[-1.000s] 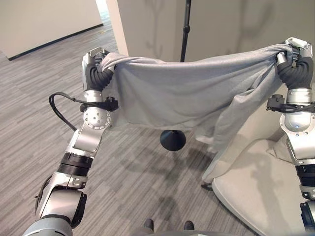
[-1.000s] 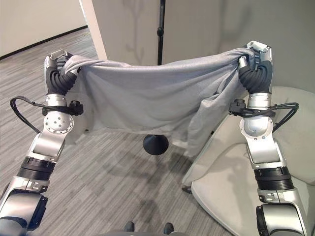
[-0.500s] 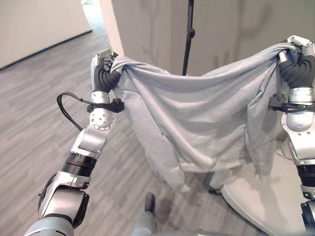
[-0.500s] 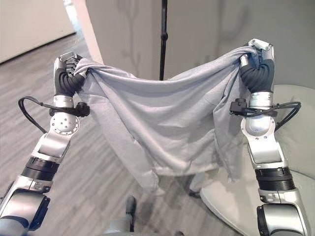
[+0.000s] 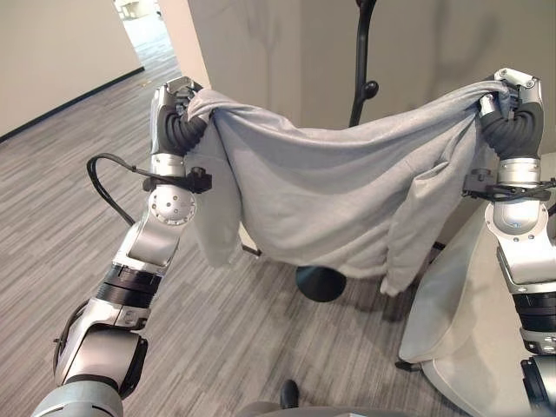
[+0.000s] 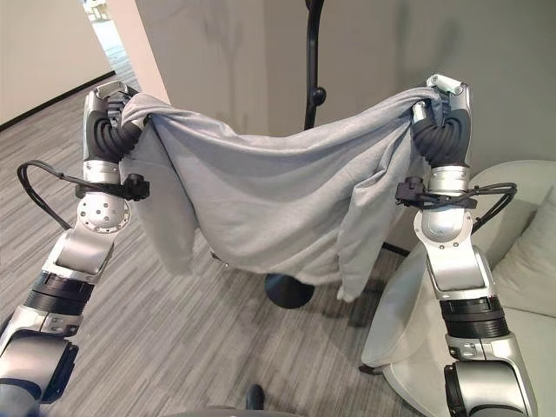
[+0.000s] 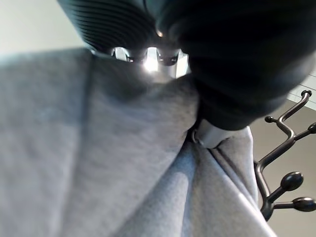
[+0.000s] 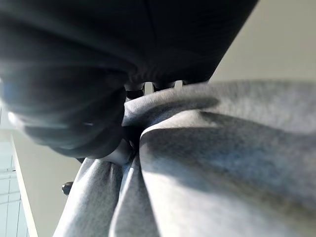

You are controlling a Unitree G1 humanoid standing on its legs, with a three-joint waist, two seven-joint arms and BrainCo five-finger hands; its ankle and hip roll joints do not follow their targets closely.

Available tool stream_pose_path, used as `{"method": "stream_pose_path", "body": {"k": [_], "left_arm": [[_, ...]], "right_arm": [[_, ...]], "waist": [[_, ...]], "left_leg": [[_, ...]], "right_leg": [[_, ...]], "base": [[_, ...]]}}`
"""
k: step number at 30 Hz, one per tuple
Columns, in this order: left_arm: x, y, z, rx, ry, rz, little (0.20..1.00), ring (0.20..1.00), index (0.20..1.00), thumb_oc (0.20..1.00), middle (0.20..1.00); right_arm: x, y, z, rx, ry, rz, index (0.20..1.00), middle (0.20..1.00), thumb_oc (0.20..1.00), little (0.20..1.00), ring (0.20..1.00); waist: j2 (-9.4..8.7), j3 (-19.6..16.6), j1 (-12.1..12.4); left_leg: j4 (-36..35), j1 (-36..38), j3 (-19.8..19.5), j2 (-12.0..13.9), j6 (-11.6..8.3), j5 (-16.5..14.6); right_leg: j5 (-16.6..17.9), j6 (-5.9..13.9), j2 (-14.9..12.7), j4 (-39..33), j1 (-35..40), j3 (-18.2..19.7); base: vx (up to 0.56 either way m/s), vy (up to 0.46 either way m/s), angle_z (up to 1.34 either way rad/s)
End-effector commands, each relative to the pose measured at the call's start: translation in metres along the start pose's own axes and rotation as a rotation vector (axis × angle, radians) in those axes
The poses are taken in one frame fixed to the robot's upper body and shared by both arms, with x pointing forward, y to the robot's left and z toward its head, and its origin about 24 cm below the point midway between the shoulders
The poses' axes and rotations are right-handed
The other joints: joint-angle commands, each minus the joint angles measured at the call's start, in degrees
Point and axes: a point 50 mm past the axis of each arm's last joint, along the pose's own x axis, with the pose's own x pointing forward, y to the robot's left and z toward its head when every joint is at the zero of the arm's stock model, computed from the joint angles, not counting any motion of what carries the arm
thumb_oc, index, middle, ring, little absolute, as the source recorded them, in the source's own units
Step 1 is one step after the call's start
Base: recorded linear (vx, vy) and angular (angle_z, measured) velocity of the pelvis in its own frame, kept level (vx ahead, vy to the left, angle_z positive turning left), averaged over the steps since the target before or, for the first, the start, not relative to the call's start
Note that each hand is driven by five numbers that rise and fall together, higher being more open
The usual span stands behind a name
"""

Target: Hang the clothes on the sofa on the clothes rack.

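Grey garment (image 5: 339, 195) strung between, seemingly clutched by, left hand (image 5: 172, 104) and right hand (image 5: 506, 94)

Right hand (image 8: 98, 89), dark ribbed cover prominent, clamps a bunched fold of the grey garment (image 8: 222, 163). Cloth falls away from the grip. A dark rack knob (image 8: 67, 187) shows beyond.

Grey plank floor (image 5: 52, 208), black rack base (image 5: 320, 283), pale sofa (image 6: 512, 287)

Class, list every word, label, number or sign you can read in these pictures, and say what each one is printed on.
None: no readable text shows.
The grey garment is plain, with no print or label showing.
The black clothes rack, the sofa, the wall and the floor carry no writing.
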Motion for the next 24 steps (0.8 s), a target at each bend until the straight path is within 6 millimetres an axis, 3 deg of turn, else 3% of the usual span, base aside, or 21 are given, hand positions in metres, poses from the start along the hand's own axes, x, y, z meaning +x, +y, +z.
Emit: {"method": "stream_pose_path", "body": {"k": [1, 2, 5, 7, 10, 19, 24], "left_arm": [[0.019, 0.022, 0.029, -0.022, -0.151, 0.101, 0.200, 0.200, 0.200, 0.200, 0.200], [0.019, 0.022, 0.029, -0.021, -0.152, 0.102, 0.200, 0.200, 0.200, 0.200, 0.200], [0.023, 0.024, 0.037, -0.028, -0.192, 0.111, 0.200, 0.200, 0.200, 0.200, 0.200], [0.023, 0.024, 0.037, -0.027, -0.189, 0.107, 0.200, 0.200, 0.200, 0.200, 0.200], [0.019, 0.025, 0.035, -0.037, -0.183, 0.112, 0.200, 0.200, 0.200, 0.200, 0.200], [0.000, 0.035, 0.029, -0.077, -0.162, 0.118, 0.200, 0.200, 0.200, 0.200, 0.200], [-0.003, 0.050, 0.036, -0.073, -0.204, 0.177, 0.200, 0.200, 0.200, 0.200, 0.200]], "right_arm": [[0.017, -0.011, 0.019, -0.006, -0.123, -0.064, 0.200, 0.200, 0.200, 0.200, 0.200], [0.018, -0.011, 0.020, -0.006, -0.124, -0.064, 0.200, 0.200, 0.200, 0.200, 0.200], [0.021, -0.019, 0.022, -0.006, -0.145, -0.096, 0.200, 0.200, 0.200, 0.200, 0.200], [0.019, -0.021, 0.020, -0.011, -0.133, -0.096, 0.200, 0.200, 0.200, 0.200, 0.200], [0.018, -0.023, 0.022, -0.019, -0.147, -0.078, 0.200, 0.200, 0.200, 0.200, 0.200], [-0.010, -0.041, 0.013, 0.002, -0.105, -0.076, 0.200, 0.200, 0.200, 0.200, 0.200], [-0.013, -0.050, 0.022, 0.010, -0.157, -0.115, 0.200, 0.200, 0.200, 0.200, 0.200]], "waist": [[-0.88, -3.41, 0.58], [-0.77, -3.44, 0.55], [-1.55, -2.66, -0.65], [-2.40, -2.58, -0.85], [-3.53, -4.11, -0.65], [-3.50, -6.50, -1.38], [-3.32, -6.85, -1.54]], "left_leg": [[0.04, 1.31, -0.28, 2.18, -7.49, -7.28], [0.04, 1.28, -0.31, 2.33, -7.54, -7.40], [0.04, 2.26, -0.83, 2.66, -8.34, -8.80], [0.04, 2.73, -0.82, 2.59, -8.55, -8.71], [0.04, 3.32, -0.31, 4.80, -9.72, -8.21], [0.04, 5.76, 0.16, 7.55, -11.51, -8.88], [0.04, 6.52, 0.66, 7.86, -11.60, -9.44]], "right_leg": [[7.55, -2.80, 0.58, -6.06, -3.75, -1.00], [7.63, -2.85, 0.72, -6.32, -3.64, -1.09], [9.86, -1.76, 1.50, -18.52, -6.21, -2.65], [11.04, -1.76, 1.45, -20.13, -4.54, -2.78], [12.59, -1.50, 2.77, -23.89, -1.42, -3.15], [9.76, -2.29, 4.24, -24.09, 2.66, -5.04], [9.20, -2.37, 4.18, -24.09, 3.43, -4.87]], "base": [[0.05, -0.063, -0.13], [0.06, -0.120, -0.14], [0.08, -0.143, -0.09], [0.05, -0.127, 0.28], [0.10, -0.177, 0.43], [0.10, -0.079, 0.08], [0.05, -0.003, 0.05]]}}
